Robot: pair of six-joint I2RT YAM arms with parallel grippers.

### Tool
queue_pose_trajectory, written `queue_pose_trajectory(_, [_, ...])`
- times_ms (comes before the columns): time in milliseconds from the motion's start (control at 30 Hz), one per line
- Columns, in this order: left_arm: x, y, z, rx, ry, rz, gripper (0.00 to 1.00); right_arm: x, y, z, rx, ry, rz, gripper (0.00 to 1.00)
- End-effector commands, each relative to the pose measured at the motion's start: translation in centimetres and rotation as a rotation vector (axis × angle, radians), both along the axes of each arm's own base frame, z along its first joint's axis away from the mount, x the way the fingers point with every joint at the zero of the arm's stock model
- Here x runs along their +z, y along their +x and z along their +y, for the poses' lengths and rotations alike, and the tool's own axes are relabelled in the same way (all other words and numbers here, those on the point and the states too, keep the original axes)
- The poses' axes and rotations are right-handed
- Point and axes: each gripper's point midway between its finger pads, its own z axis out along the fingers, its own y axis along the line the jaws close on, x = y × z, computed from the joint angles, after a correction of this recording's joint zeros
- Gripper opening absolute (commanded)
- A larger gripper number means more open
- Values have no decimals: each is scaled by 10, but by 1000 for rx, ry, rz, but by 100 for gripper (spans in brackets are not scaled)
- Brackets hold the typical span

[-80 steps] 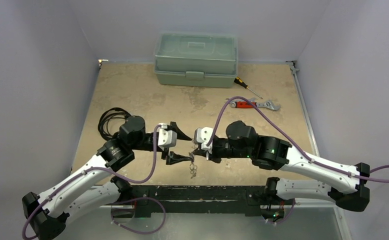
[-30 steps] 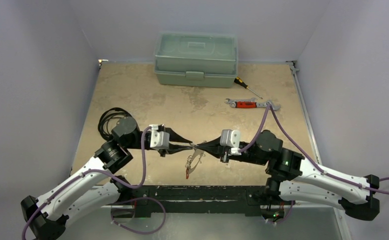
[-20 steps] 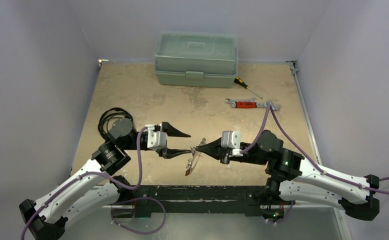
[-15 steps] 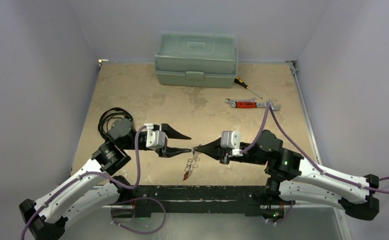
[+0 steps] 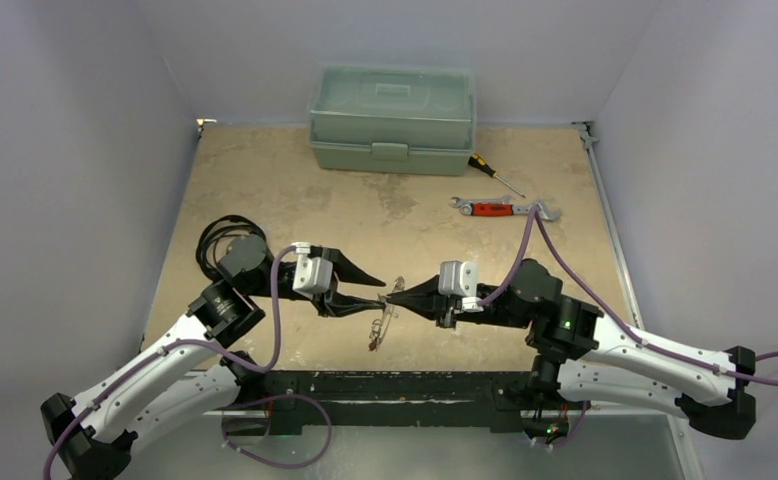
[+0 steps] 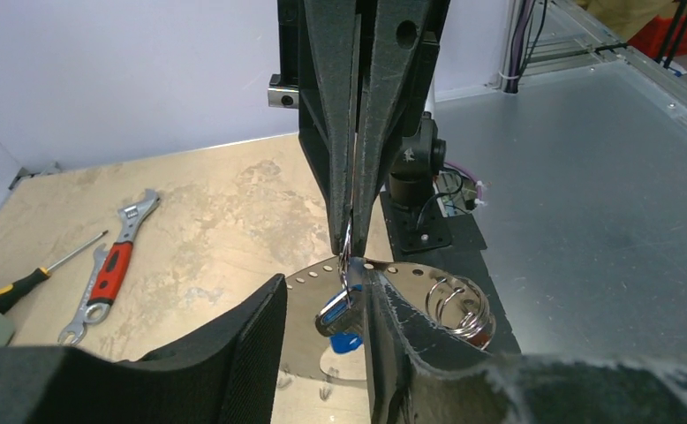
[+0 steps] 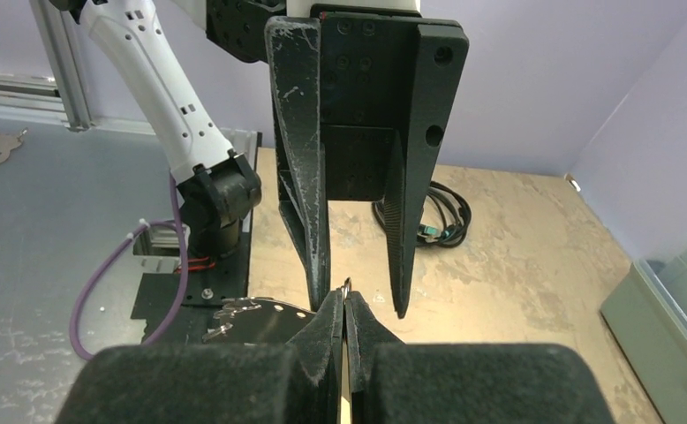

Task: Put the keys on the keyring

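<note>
Hanging from the right hand (image 5: 397,293), the keyring (image 5: 385,318) sits high over the desk (image 5: 295,190), between the two arms. That hand is fully closed, its fingertips pinching the thin silver wire at the top of its metal plate. A red-tagged key (image 5: 373,346) dangles at the plate's lowest point.

The left hand (image 5: 381,295) faces it tip to tip, partly open and gripping nothing, with the pinched wire standing in the gap. A blue-tagged key (image 6: 335,315) lies just below the pinch, against one left finger. Whether it is threaded on the wire I cannot tell.

The plate looks flat, stiff and free to swing, and its polished metal is probably slippery, so a grip on a bare stretch near the top seems safest. The keys are small, flat and stiff. Their plastic tags look like the broadest, least slick place to take hold, and the metal blades would likely twist out of a pinch.

Farther back on the mottled tan desk, a coiled black cable (image 5: 220,240) lies to the left. A red-handled wrench (image 5: 495,209) and a black-and-yellow screwdriver (image 5: 490,173) lie to the right. A pale green plastic toolbox (image 5: 392,118), lid shut, stands against the far wall.
</note>
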Motion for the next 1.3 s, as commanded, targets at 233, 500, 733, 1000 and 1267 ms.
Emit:
queue_pose_trajectory(233, [16, -6, -1, -52, -28, -17, 25, 24, -8, 5, 48, 95, -25, 0])
queue_pose_trajectory(500, [15, -4, -1, -45, -21, -11, 34, 19, -5, 6, 35, 92, -17, 0])
queue_pose_trajectory(733, [13, -3, -2, -45, -16, -13, 10, 15, -3, 7, 28, 84, -14, 0])
queue_pose_trajectory(1000, [14, -4, -1, -42, -18, -16, 25, 12, -1, 5, 9, 76, -7, 0])
queue_pose_trajectory(1267, [15, -3, -1, -41, -18, -17, 24, 9, 0, 6, 5, 70, -3, 0])
